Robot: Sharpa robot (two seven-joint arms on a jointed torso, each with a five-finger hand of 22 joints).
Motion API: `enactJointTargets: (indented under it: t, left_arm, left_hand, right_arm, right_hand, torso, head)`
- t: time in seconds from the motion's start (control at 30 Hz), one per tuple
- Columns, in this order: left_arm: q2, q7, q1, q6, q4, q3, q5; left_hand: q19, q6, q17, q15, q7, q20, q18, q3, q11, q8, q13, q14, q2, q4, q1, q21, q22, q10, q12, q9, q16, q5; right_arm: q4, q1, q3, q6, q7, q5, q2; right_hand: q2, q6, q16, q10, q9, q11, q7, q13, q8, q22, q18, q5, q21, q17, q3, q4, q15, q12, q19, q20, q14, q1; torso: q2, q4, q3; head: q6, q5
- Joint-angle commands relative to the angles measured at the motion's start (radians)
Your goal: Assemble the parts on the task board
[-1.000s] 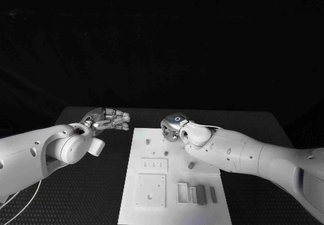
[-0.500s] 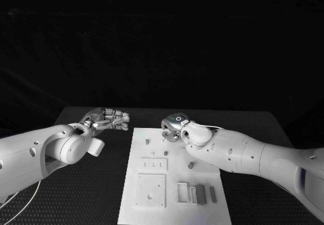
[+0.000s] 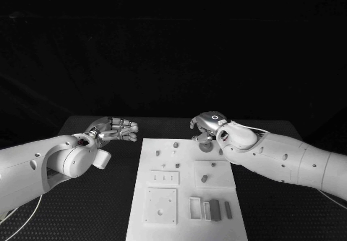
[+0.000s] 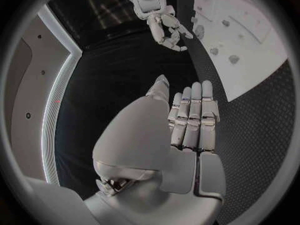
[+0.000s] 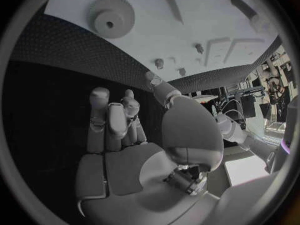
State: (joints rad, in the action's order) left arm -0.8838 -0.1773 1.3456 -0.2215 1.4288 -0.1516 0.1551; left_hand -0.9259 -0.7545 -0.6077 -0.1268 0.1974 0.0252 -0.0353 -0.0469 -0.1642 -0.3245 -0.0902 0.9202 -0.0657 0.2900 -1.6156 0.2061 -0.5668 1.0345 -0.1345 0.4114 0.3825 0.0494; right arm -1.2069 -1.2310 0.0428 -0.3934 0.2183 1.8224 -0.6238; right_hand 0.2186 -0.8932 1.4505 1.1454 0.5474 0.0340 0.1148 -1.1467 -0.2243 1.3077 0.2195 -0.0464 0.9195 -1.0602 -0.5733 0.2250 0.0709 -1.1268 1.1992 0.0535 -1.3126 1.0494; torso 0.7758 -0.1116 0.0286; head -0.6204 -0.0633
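The right hand (image 3: 207, 129) has swung off the board's far end toward the robot's right since a second ago — its fingertips now hang at the board's far edge, just right of the middle. Where it was, a small peg (image 3: 176, 145) now shows on the board (image 3: 168, 228), along with the gear (image 3: 205, 147) lying flat just below the fingertips. From the right wrist, the fingers (image 5: 111, 119) are curled loosely with nothing in them, and the gear (image 5: 110, 17) sits beyond them on the white plate, well apart. So, as I read it, the hand has let go or missed — nothing has been carried off.

The left hand (image 3: 116, 127) has not moved: it hovers over the black table beside the board's far left corner, fingers (image 4: 194, 116) folded together, holding nothing.

The parts lie on the board nearer the robot than either hand's fingertips: more small pegs in the middle, a short grey pin (image 3: 204, 177) on a raised square, and grey bars (image 3: 214, 208) at the near end by an open slot. Assembly looks barely begun — the gear seems the likely next pick, and the right hand is closest.
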Motion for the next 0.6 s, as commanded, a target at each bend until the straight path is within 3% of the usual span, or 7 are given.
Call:
enactJointTargets:
  t: [0.03,0.23,0.37,0.5,0.6]
  left_arm:
    - [-0.003,-0.007,0.003,0.008,0.004,0.001,0.003]
    - [-0.005,-0.007,0.003,0.008,0.004,0.001,0.003]
    - [0.0,-0.007,0.003,0.01,-0.002,0.001,0.004]
    - [0.004,-0.007,0.003,0.012,-0.007,0.0,0.004]
    - [0.005,-0.007,0.003,0.012,-0.008,0.0,0.004]
  left_hand:
    - [-0.002,-0.004,-0.001,0.002,0.011,0.0,-0.016,0.008,-0.003,0.004,0.001,0.006,-0.007,0.0,0.006,-0.006,0.001,0.007,0.003,-0.001,-0.007,0.002]
    - [-0.002,-0.004,-0.001,0.001,0.011,0.0,-0.016,0.008,-0.003,0.004,0.001,0.006,-0.007,0.0,0.006,-0.006,0.001,0.007,0.003,-0.002,-0.007,0.002]
    - [-0.002,-0.004,-0.002,0.001,0.011,0.0,-0.016,0.008,-0.003,0.004,0.001,0.006,-0.007,0.0,0.006,-0.006,0.001,0.008,0.004,-0.002,-0.008,0.002]
    - [-0.002,-0.004,-0.002,0.001,0.011,0.0,-0.016,0.008,-0.003,0.004,0.001,0.006,-0.007,0.0,0.007,-0.006,0.001,0.008,0.004,-0.002,-0.008,0.002]
    - [-0.002,-0.004,-0.002,0.001,0.011,0.0,-0.016,0.008,-0.003,0.004,0.001,0.006,-0.007,0.0,0.007,-0.006,0.001,0.008,0.004,-0.002,-0.008,0.002]
  right_arm:
    - [-0.025,-0.011,-0.001,0.072,-0.011,-0.08,-0.03]
    - [-0.014,-0.016,-0.002,0.184,-0.033,-0.137,-0.053]
    - [0.016,-0.016,-0.001,0.208,-0.044,-0.144,-0.045]
    - [0.046,-0.016,-0.001,0.213,-0.056,-0.149,-0.038]
    - [0.059,-0.013,0.001,0.218,-0.066,-0.149,-0.036]
  right_hand:
    - [0.022,0.042,0.002,0.001,-0.004,0.006,0.038,0.001,0.004,0.014,0.042,-0.002,-0.004,0.008,-0.005,-0.019,-0.003,-0.001,0.002,0.001,0.002,-0.005]
    - [0.056,0.099,-0.002,-0.019,-0.019,0.023,0.057,-0.003,0.035,0.015,0.042,-0.002,-0.009,0.025,-0.004,-0.046,-0.019,0.001,-0.008,-0.002,0.022,-0.023]
    - [0.073,0.168,-0.002,-0.044,-0.033,0.034,0.068,-0.008,0.069,0.018,0.042,-0.003,-0.012,0.037,-0.008,-0.068,-0.03,-0.001,-0.022,-0.008,0.045,-0.033]
    - [0.063,0.142,0.005,-0.05,-0.023,0.033,0.066,-0.013,0.05,0.02,0.042,-0.002,-0.009,0.029,-0.014,-0.072,-0.03,-0.009,-0.025,-0.009,0.047,-0.021]
    - [0.055,0.118,0.01,-0.05,-0.015,0.024,0.056,-0.014,0.033,0.021,0.042,-0.003,-0.005,0.025,-0.01,-0.063,-0.023,-0.015,-0.027,-0.009,0.047,-0.012]
  torso:
    - [0.001,0.0092,-0.0026]
    - [0.002,0.0101,-0.0044]
    - [0.003,0.007,-0.0048]
    - [0.002,0.0069,-0.0027]
    - [0.002,0.0071,-0.0012]
  head:
    - [0.002,0.004]
    - [0.005,0.002]
    - [0.004,-0.001]
    - [0.004,-0.006]
    - [0.003,-0.009]
